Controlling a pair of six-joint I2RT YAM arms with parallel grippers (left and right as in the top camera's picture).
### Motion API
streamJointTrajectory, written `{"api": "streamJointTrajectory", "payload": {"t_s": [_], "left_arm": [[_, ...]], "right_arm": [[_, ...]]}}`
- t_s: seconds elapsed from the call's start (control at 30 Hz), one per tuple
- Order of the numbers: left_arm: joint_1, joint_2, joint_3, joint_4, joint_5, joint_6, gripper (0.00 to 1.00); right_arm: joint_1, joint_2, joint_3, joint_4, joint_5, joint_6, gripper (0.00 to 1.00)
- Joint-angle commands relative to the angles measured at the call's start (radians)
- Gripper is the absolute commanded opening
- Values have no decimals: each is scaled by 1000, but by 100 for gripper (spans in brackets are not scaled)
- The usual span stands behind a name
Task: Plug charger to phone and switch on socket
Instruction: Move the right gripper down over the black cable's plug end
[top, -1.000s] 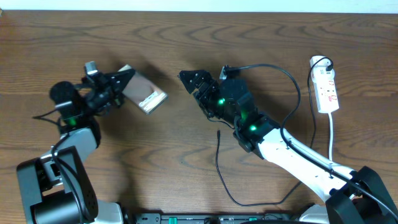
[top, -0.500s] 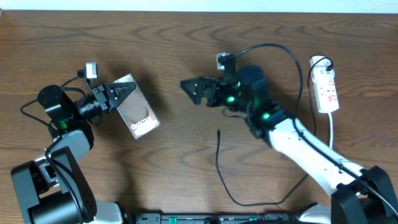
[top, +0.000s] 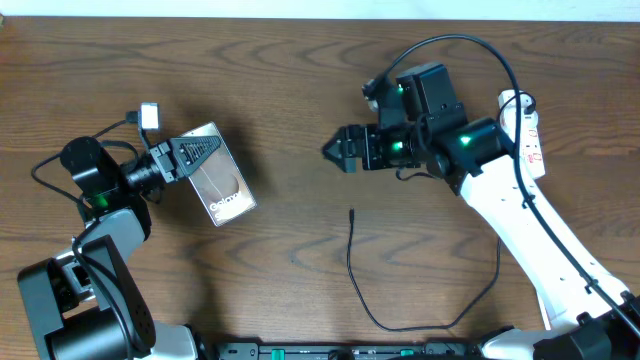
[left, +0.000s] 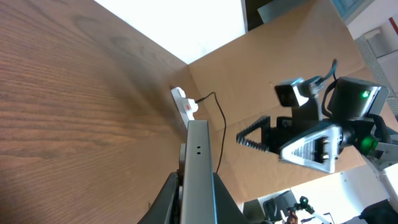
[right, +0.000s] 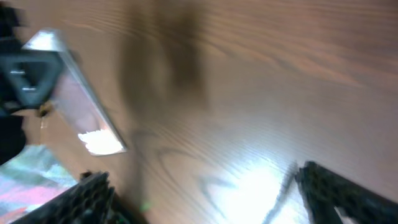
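The phone (top: 225, 188) is held tilted above the table at the left, and my left gripper (top: 203, 149) is shut on its upper end. In the left wrist view the phone (left: 199, 149) shows edge-on between the fingers (left: 198, 196). The charger (top: 351, 250) lies on the table at centre, its connector tip (top: 352, 213) pointing up. My right gripper (top: 336, 150) is open and empty, raised above the tip. The right wrist view is blurred and shows the open fingers (right: 217, 196) and the phone (right: 84, 112). The socket (top: 531, 140) lies at the far right, partly hidden by my right arm.
The charger cable loops along the front edge (top: 410, 328) and back up towards the right. A thick black robot cable (top: 450, 40) arcs over the right arm. The socket also shows in the left wrist view (left: 185, 103), with its cord.
My right arm has swung right, towards the charger tip. My left gripper has turned the phone and drawn it slightly towards the front. The charger has not moved.
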Motion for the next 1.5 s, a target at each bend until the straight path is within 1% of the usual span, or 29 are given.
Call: {"api": "streamJointTrajectory", "payload": {"t_s": [0.0, 0.07, 0.1, 0.17, 0.23, 0.3, 0.33, 0.4, 0.47, 0.6, 0.63, 0.7, 0.87, 1.13, 1.47], "left_arm": [[3, -18, 19, 6, 28, 14, 8], [3, -18, 19, 6, 27, 14, 8], [3, -18, 19, 6, 27, 14, 8], [3, -18, 19, 6, 27, 14, 8], [3, -18, 19, 5, 28, 13, 8], [3, -18, 19, -2, 28, 13, 8], [3, -18, 19, -2, 28, 13, 8], [3, -18, 19, -2, 27, 13, 7], [3, -18, 19, -2, 27, 13, 8], [3, -18, 19, -2, 27, 13, 8], [3, -18, 19, -2, 27, 13, 8], [3, -18, 19, -2, 27, 13, 8], [3, -18, 19, -2, 28, 13, 8], [3, -18, 19, -3, 27, 8, 8], [3, -18, 19, -3, 28, 5, 8]], "right_arm": [[2, 15, 11, -86, 166, 94, 84], [17, 37, 11, -135, 208, 107, 85], [29, 56, 11, -153, 216, 115, 92], [47, 90, 11, -165, 217, 124, 94], [73, 144, 11, -169, 217, 146, 98], [96, 203, 11, -171, 217, 182, 98], [108, 237, 11, -170, 216, 203, 98], [125, 290, 11, -169, 217, 231, 90], [135, 330, 11, -166, 217, 261, 86], [135, 364, 11, -163, 218, 319, 59], [135, 364, 11, -163, 218, 323, 57], [139, 367, 11, -164, 218, 323, 57], [171, 368, 9, -163, 258, 323, 63], [224, 368, 5, -168, 312, 365, 61], [229, 369, -23, -173, 357, 401, 62]]}}
